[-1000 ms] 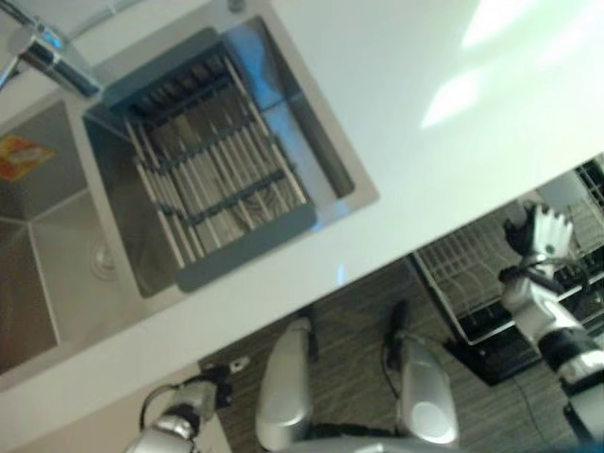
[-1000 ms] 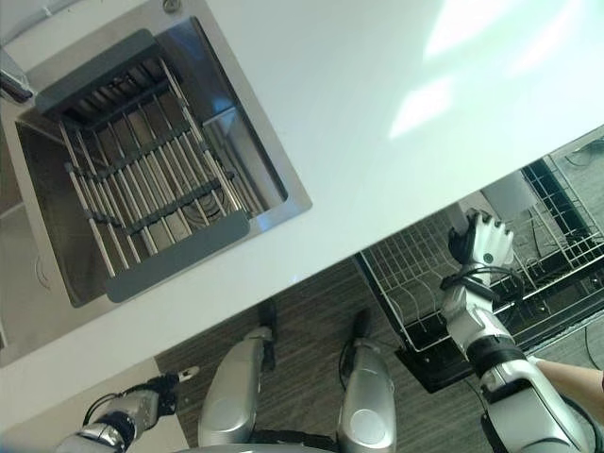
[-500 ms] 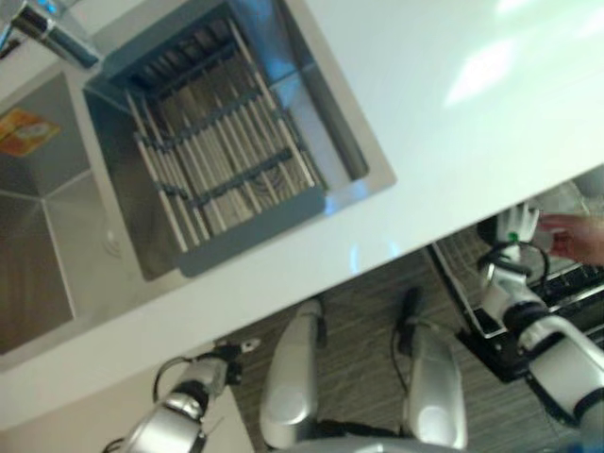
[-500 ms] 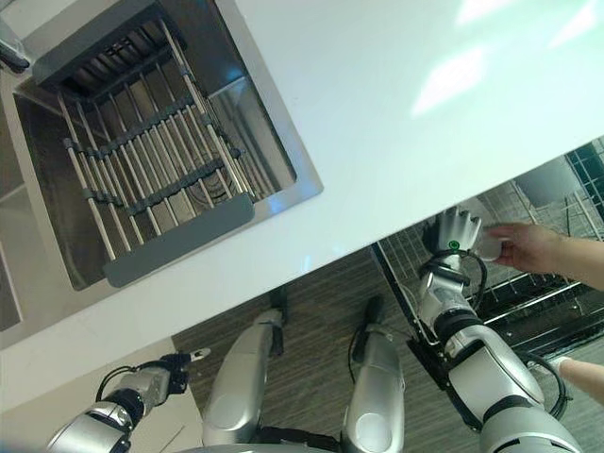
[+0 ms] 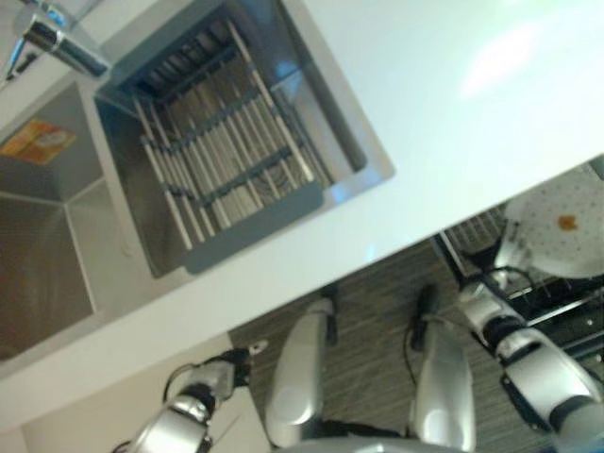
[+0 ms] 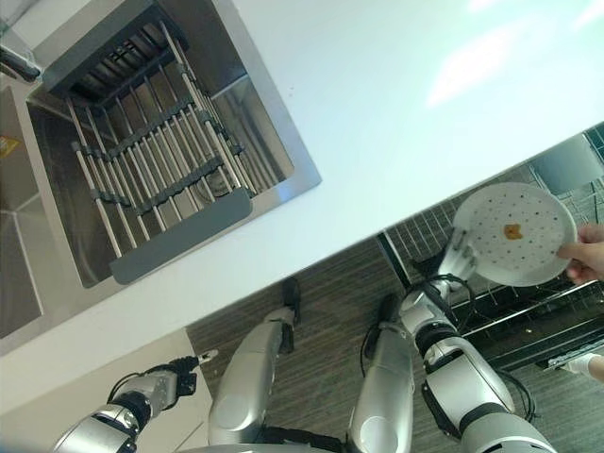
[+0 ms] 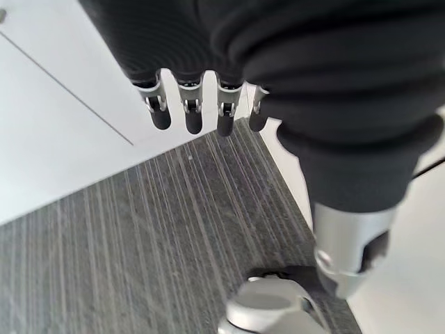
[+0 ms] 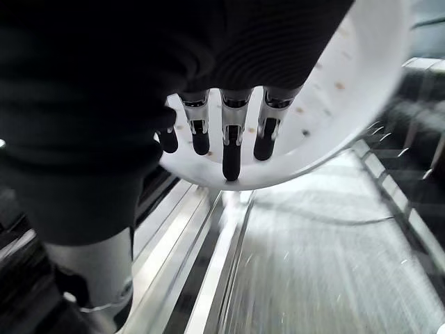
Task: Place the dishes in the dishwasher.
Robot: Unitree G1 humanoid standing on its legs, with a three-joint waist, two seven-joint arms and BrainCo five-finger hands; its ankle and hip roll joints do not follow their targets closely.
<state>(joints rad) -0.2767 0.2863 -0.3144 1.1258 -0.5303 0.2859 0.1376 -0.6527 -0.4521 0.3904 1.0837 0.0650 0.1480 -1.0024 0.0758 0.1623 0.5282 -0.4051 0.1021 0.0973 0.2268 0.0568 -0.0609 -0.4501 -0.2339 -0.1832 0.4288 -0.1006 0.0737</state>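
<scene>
One plate (image 6: 514, 233), white and dotted, at 3 o'clock over the dishwasher rack (image 6: 429, 236); right hand (image 6: 460, 257) is open at its 9 o'clock rim, a person's hand (image 6: 587, 260) holds the opposite edge. Left hand (image 6: 168, 386) at 7 o'clock hangs empty, fingers (image 7: 190, 115) loosely straight. Sink (image 6: 142, 160) at 10 o'clock.

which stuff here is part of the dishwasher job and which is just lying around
Part of the job:
- white plate, speckled, with an orange spot
- right hand at the plate's edge
- a person's hand on its other edge
- dishwasher rack beneath it

Lying about:
- sink with roll-up drying rack
- faucet
- white counter
- left hand, idle over floor
</scene>
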